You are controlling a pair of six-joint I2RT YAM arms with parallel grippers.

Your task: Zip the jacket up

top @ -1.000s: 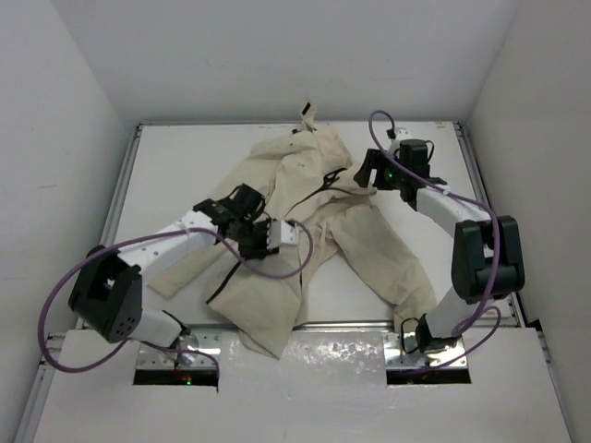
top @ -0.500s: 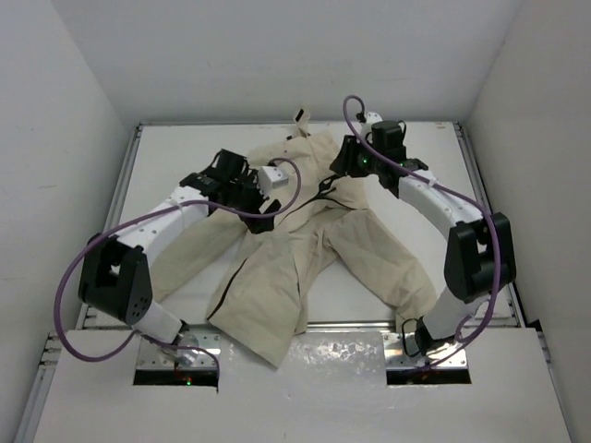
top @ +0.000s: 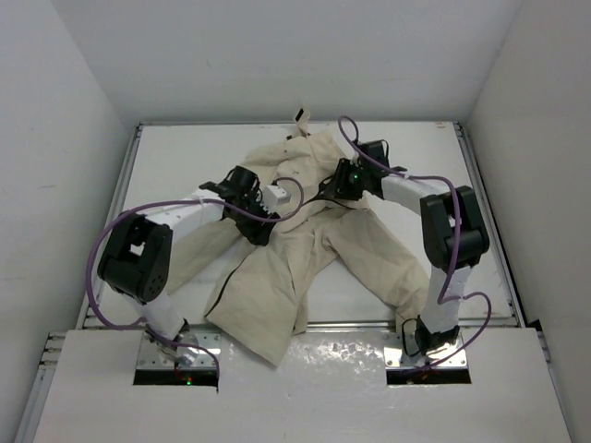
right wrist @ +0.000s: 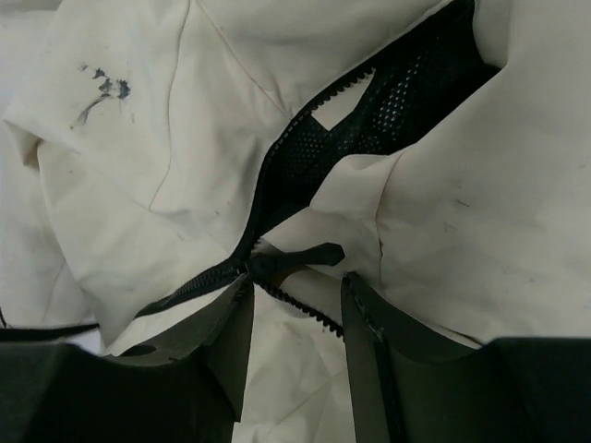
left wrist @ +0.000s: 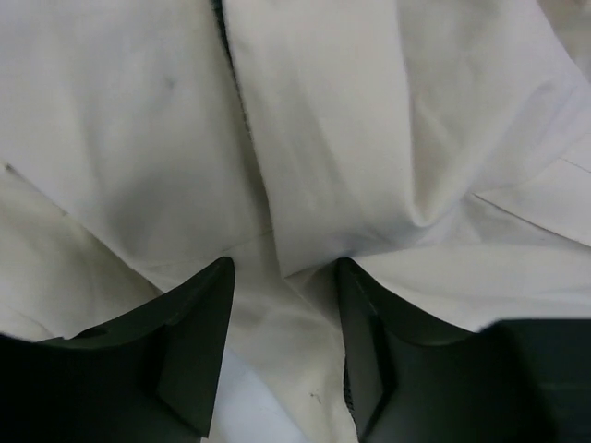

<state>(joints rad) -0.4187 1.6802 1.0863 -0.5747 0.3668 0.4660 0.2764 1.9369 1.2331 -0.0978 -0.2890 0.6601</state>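
Observation:
The cream-beige jacket (top: 277,268) lies spread on the white table, its dark zipper line running down the front. My left gripper (top: 261,224) is low over the left front panel; in its wrist view (left wrist: 284,277) the jaws are open with cream fabric between them. My right gripper (top: 331,187) is low over the upper chest. In its wrist view (right wrist: 297,281) the jaws are open, straddling the black zipper slider and pull tab (right wrist: 294,259), with black mesh lining (right wrist: 369,115) showing where the zipper parts.
The table (top: 185,157) has raised rails at left and right and white walls around it. The right sleeve (top: 392,268) reaches to the front right. Purple cables loop off both arms.
My left gripper shifted slightly over the jacket's left front and sank a little. My right gripper moved left and down over the zipper. The jacket has been spread flatter.

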